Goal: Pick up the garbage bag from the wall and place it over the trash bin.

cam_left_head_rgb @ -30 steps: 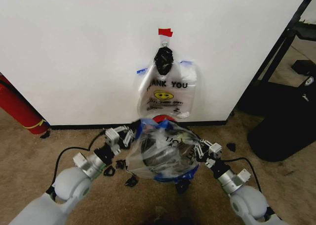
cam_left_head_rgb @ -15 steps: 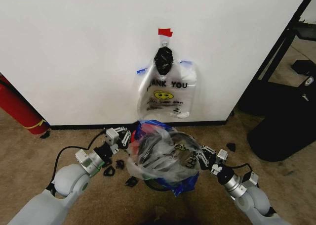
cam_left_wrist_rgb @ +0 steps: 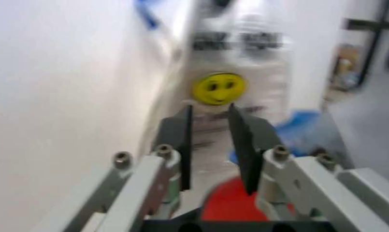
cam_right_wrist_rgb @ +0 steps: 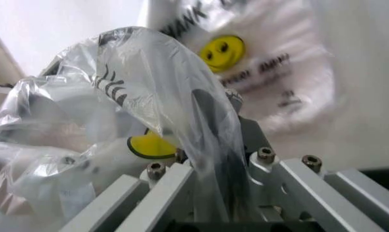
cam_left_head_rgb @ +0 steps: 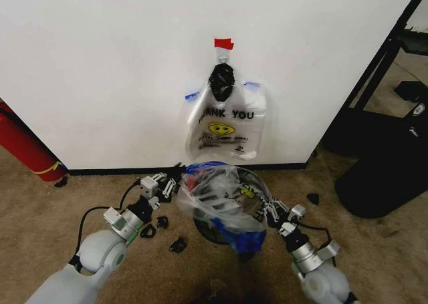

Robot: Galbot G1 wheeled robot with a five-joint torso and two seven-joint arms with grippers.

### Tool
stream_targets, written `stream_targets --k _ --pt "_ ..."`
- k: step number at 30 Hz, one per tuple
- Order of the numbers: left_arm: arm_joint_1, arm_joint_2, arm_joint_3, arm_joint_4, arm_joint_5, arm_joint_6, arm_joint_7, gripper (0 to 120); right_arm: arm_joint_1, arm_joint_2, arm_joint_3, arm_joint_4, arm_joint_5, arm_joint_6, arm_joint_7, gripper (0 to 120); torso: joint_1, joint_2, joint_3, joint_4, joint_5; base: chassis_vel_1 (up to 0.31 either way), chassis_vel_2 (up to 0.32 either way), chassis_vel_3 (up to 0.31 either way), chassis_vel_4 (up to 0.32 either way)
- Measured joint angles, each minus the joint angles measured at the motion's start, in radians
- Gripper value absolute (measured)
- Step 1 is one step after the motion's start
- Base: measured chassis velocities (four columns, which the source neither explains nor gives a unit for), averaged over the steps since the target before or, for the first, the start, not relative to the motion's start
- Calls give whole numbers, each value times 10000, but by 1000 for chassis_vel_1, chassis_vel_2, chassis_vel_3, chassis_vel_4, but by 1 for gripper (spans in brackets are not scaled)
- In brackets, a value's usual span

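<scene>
Head view has the garbage bag (cam_left_head_rgb: pixel 224 198) ballooned over the trash bin (cam_left_head_rgb: pixel 215 232), right gripper (cam_left_head_rgb: pixel 273 210) pinching its film at four o'clock to keep the mouth spread, while the left gripper (cam_left_head_rgb: pixel 167 182) sits parted and empty at nine o'clock by the wall (cam_left_head_rgb: pixel 107 70).

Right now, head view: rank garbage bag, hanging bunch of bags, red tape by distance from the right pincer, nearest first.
1. Garbage bag: clamped in the right pincer, draped above the trash bin.
2. Bunch of bags: hanging on the wall, beyond.
3. Red tape: topmost on the wall.
</scene>
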Motion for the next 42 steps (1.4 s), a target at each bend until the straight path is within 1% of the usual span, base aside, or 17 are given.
stream_targets --k 3,4,5,7,9,10,11,12,13,15,17,21,26,35,42 --pt "84 -13 -67 25 -416 -10 -304 44 -13 296 -393 -95 -528 349 1178 1 0 0 0 -2 0 0 0 0 0" --pt "84 -13 -67 25 -416 -10 -304 44 -13 296 -393 -95 -528 349 1178 1 0 0 0 -2 0 0 0 0 0" --pt "205 14 -112 -176 -655 105 -350 49 17 469 -602 -131 -848 577 1991 1 0 0 0 -1 -2 0 0 0 0" --pt "409 72 -98 -666 -1020 527 -458 57 70 764 -865 -216 -1394 1046 3037 1 0 0 0 1 2 0 0 0 0" --pt "657 118 27 -1141 -1426 1109 -700 66 79 1062 -1051 -320 -1914 1562 3745 1 0 0 0 -3 0 0 0 0 0" --pt "808 132 109 -1361 -1629 1452 -841 70 85 1193 -1144 -360 -2147 1798 4021 1 0 0 0 -4 0 0 0 0 0" --pt "808 132 109 -1361 -1629 1452 -841 70 85 1193 -1144 -360 -2147 1798 4021 1 0 0 0 -4 0 0 0 0 0" --pt "920 137 164 -1490 -1778 1690 -903 74 85 1278 -1206 -380 -2280 1937 4172 1 0 0 -1 -2 1 0 0 0 0" --pt "1119 147 288 -1699 -2063 2127 -978 79 86 1421 -1293 -409 -2476 2180 4403 1 -1 0 -1 1 1 0 0 0 0" --pt "1357 148 516 -1893 -2316 2630 -1027 88 89 1571 -1367 -447 -2639 2463 4615 1 -1 0 -1 1 2 0 0 0 0" --pt "1585 128 826 -1952 -2365 2934 -1008 95 87 1666 -1380 -453 -2685 2650 4741 1 -1 0 -1 -1 -1 0 0 0 0" --pt "1833 79 1156 -1985 -2351 3110 -938 100 67 1729 -1284 -453 -2687 2742 4759 1 -1 0 -1 0 1 0 0 0 0" --pt "2161 -64 1446 -2216 -2302 3236 -880 100 39 1761 -1073 -492 -2681 2875 4728 1 -1 0 -1 -2 1 0 0 0 0" --pt "2621 -195 1469 -2669 -2055 3330 -709 99 101 1725 -994 -632 -2672 2974 4624 1 -1 0 -1 0 2 0 0 0 0" --pt "2260 -384 1826 -2585 -2009 3523 -697 99 87 1785 -1075 -560 -2701 2983 4530 1 -1 0 0 -1 1 0 0 0 0"
